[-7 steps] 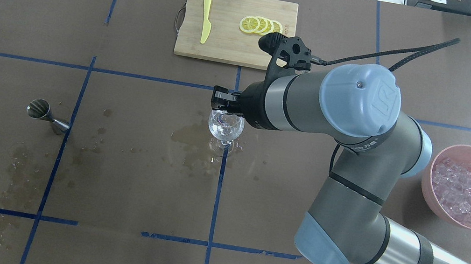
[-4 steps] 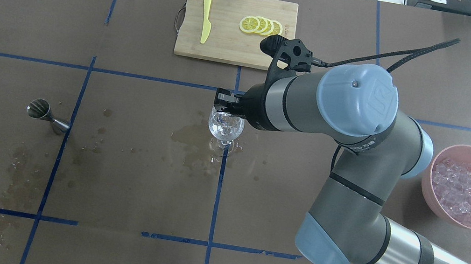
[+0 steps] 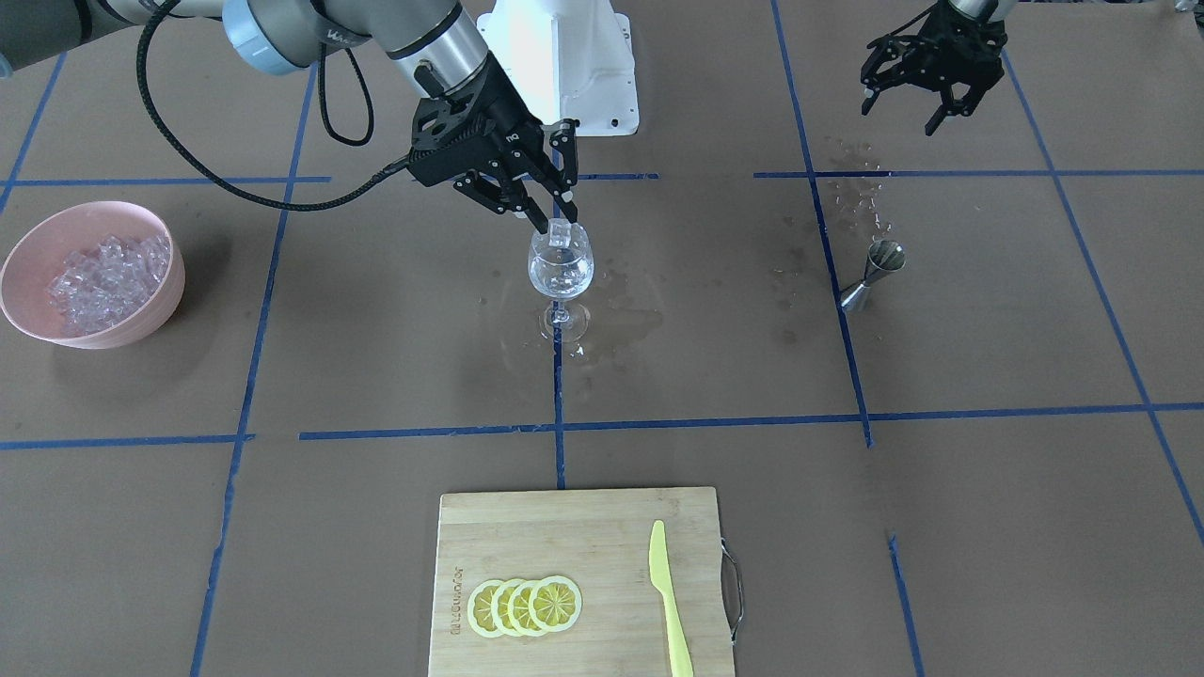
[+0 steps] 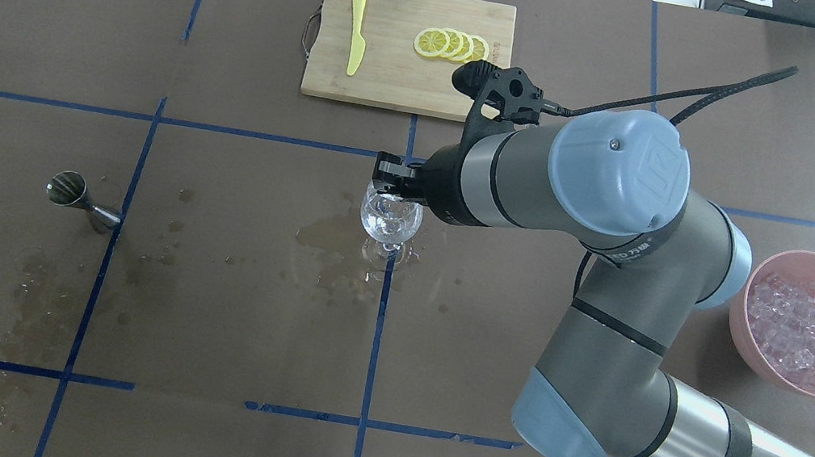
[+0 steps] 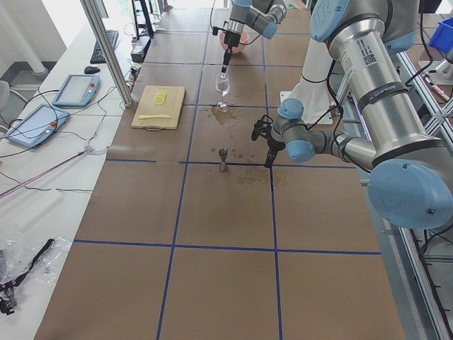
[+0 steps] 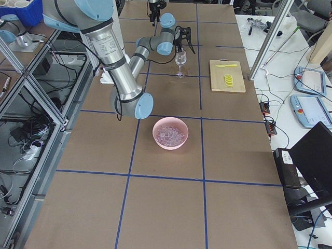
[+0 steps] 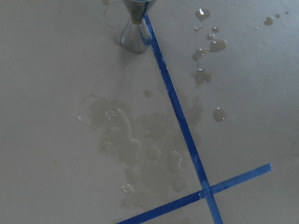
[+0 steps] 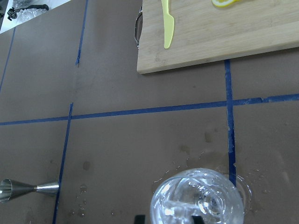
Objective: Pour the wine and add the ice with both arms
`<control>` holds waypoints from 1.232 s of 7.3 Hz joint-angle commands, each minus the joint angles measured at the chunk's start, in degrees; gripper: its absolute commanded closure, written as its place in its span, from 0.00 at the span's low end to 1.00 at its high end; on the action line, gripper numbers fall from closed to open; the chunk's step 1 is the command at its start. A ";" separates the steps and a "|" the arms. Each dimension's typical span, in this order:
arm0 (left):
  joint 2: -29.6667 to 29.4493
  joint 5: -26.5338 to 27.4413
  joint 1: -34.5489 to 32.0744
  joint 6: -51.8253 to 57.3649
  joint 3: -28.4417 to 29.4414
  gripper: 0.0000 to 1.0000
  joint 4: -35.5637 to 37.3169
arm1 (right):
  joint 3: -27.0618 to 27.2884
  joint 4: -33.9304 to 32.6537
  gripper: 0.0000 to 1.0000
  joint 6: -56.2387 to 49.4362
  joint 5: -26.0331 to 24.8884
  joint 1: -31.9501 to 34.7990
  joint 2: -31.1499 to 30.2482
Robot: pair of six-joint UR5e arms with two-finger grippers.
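A clear stemmed wine glass (image 3: 561, 273) stands at the table's middle, with clear ice cubes inside. I cannot tell wine apart from the ice in it. My right gripper (image 3: 559, 222) hangs just over the rim, shut on a single ice cube (image 3: 561, 236). From overhead its tips (image 4: 389, 176) overlap the far edge of the glass (image 4: 390, 219). More ice (image 3: 108, 273) fills a pink bowl (image 3: 141, 315) far to the robot's right. My left gripper (image 3: 910, 108) hovers open and empty near the robot's base, behind a steel jigger (image 3: 875, 273).
Wet patches (image 4: 324, 236) spread around the glass foot and near the jigger (image 4: 73, 196). At the far table edge a wooden cutting board (image 4: 390, 83) carries lemon slices (image 4: 449, 45) and a yellow knife (image 4: 357, 32). The white pedestal (image 3: 564, 66) stands behind the glass.
My right gripper has crept slightly toward the robot's right over the glass. The left gripper has risen a little. Glass, jigger and bowl have stayed put.
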 commanded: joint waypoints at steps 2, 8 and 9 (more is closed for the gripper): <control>-0.65 -3.96 -1.71 0.55 -3.88 0.00 6.23 | 0.79 -0.42 0.00 0.00 -0.06 0.27 0.11; -21.78 -10.90 -25.21 25.18 -5.57 0.00 38.35 | 10.98 -13.08 0.00 -0.78 0.81 3.42 -4.35; -30.28 -10.90 -29.97 30.81 -3.04 0.00 45.91 | 10.90 -13.08 0.00 -1.05 1.43 4.82 -5.24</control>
